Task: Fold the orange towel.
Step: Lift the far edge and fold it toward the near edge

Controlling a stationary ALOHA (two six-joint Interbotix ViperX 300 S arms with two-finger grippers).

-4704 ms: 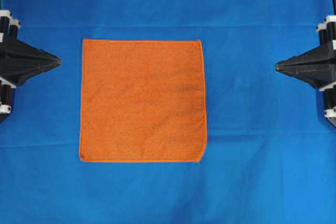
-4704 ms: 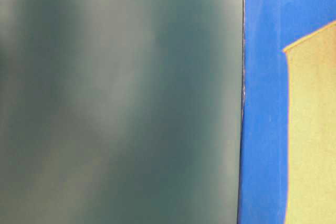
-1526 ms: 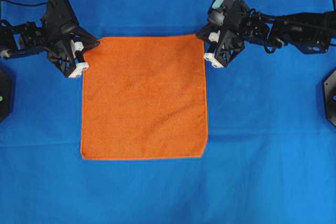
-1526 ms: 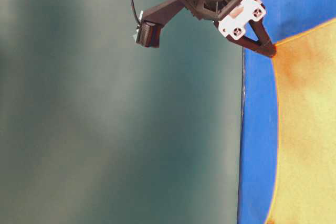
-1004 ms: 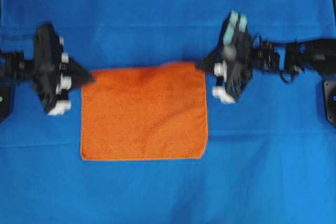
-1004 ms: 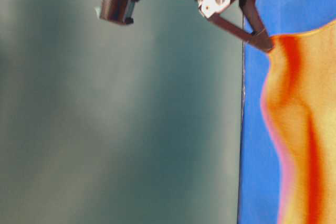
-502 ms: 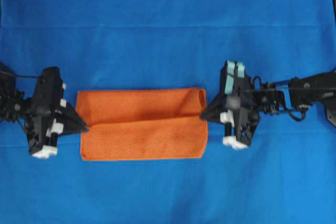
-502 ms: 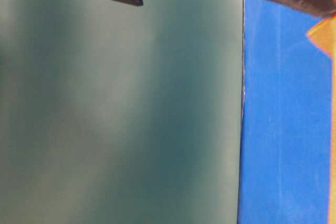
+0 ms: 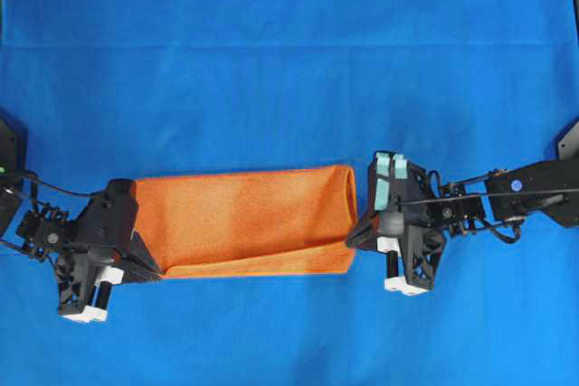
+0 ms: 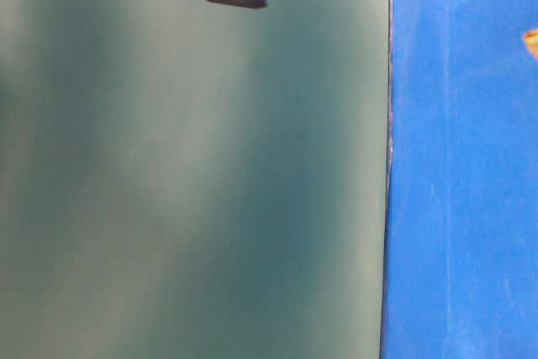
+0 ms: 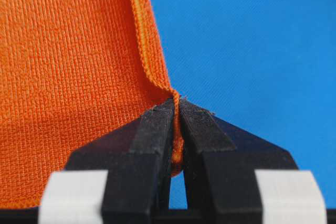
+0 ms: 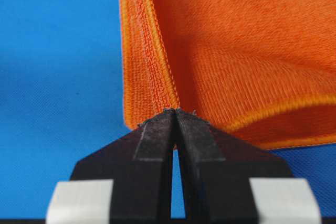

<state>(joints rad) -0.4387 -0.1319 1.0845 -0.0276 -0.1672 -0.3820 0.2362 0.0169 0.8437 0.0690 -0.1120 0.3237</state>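
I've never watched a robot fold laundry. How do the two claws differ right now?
The left claw pinches the orange towel at its lower left corner; the right claw pinches its right end. The right claw's arm shows pale green parts on top, while the left claw's shows none. Both are shut on the towel's hem.

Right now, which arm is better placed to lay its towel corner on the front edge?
Neither clearly: left end effector and right end effector each pinch a corner of the bright orange terry towel near its front edge.
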